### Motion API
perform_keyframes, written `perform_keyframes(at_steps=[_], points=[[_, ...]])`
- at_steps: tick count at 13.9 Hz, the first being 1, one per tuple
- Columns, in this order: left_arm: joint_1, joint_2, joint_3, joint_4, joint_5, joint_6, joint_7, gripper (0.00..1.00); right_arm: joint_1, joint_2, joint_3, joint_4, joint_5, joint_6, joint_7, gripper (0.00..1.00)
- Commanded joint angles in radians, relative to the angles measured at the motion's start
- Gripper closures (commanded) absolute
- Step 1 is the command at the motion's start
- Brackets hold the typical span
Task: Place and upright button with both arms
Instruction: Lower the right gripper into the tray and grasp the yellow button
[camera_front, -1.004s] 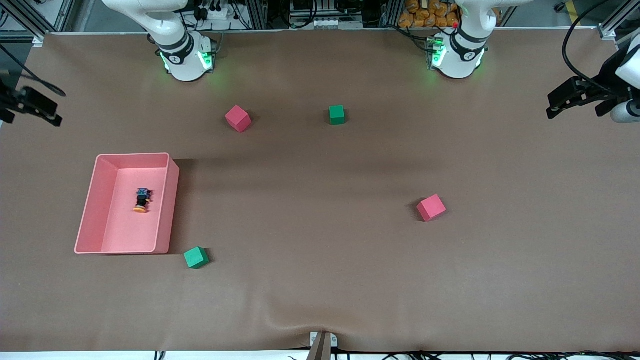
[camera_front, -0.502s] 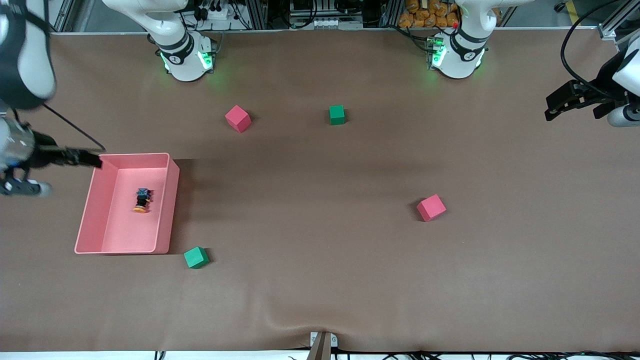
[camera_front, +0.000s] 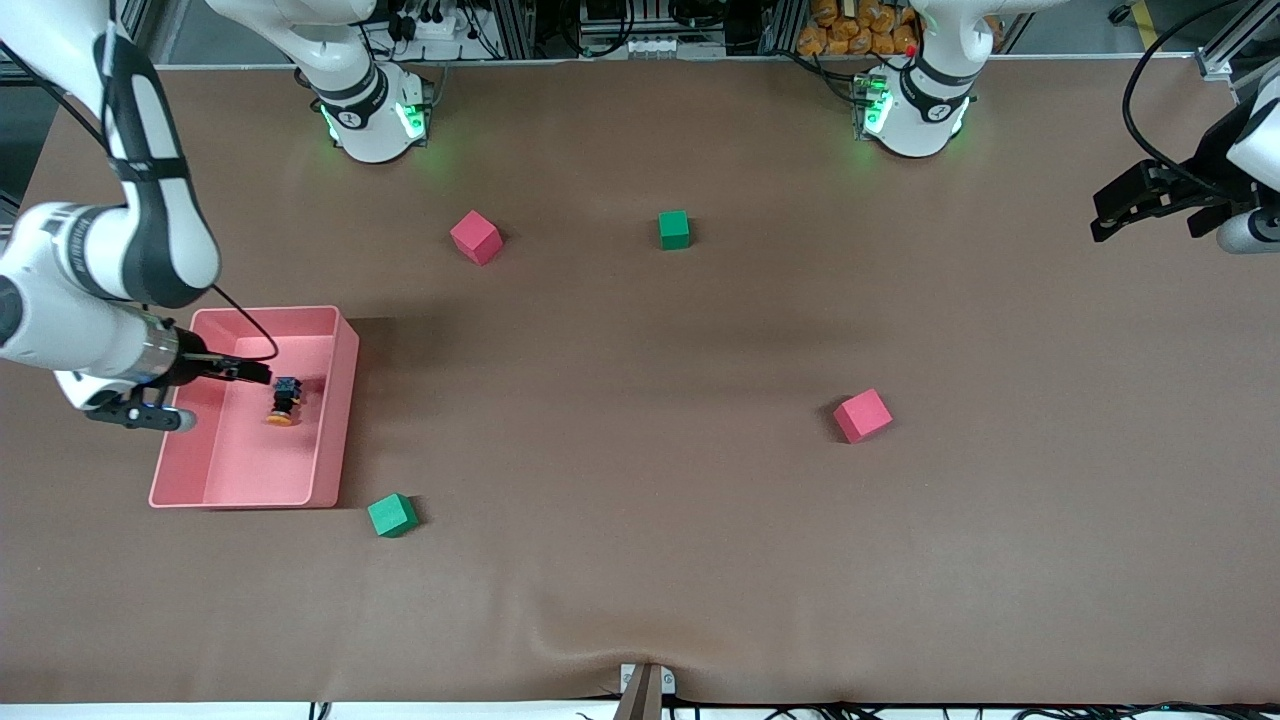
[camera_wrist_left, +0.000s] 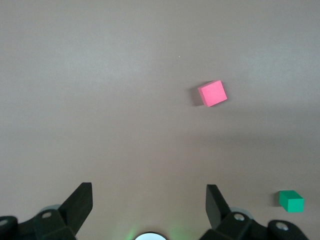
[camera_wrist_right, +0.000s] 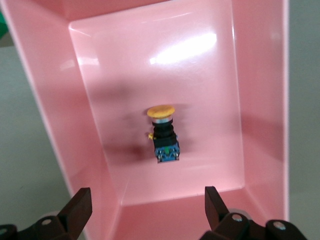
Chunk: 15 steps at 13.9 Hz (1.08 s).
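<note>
Brown worktop (camera_front: 640, 560) fills your front view: the button (camera_front: 284, 400) lies on its side in the pink bin (camera_front: 340, 420) at the right arm's end, with the right end effector (camera_front: 250, 372) over the bin, while the left end effector (camera_front: 1110, 215) waits at the left arm's end. Your left wrist view shows its fingers (camera_wrist_left: 80, 206) spread wide over bare worktop near a pink cube (camera_wrist_left: 212, 93). Your right wrist view shows wide fingers (camera_wrist_right: 77, 207) above the button (camera_wrist_right: 162, 133).
</note>
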Motion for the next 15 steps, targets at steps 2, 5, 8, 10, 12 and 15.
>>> perform_keyframes(at_steps=[2,5,8,10,12,15], points=[[0.007,0.001,-0.002,0.017,-0.004,-0.017,0.016,0.0,-0.008,0.062,0.005,-0.027,0.019,0.107,-0.044,0.0],[0.007,-0.001,-0.002,0.017,-0.004,-0.017,0.016,0.0,-0.016,0.113,0.005,-0.025,0.019,0.195,-0.096,0.0],[0.006,-0.001,-0.002,0.017,-0.004,-0.017,0.015,0.0,-0.022,0.145,0.006,-0.027,0.02,0.235,-0.152,0.0],[0.004,0.001,-0.002,0.017,-0.004,-0.017,0.016,0.0,-0.016,0.184,0.006,-0.031,0.074,0.263,-0.167,0.0],[0.002,0.001,-0.002,0.017,-0.006,-0.017,0.007,0.0,-0.013,0.201,0.006,-0.047,0.092,0.313,-0.193,0.0],[-0.002,0.001,-0.004,0.02,-0.021,-0.016,0.004,0.0,-0.033,0.23,0.006,-0.047,0.098,0.347,-0.273,0.06]])
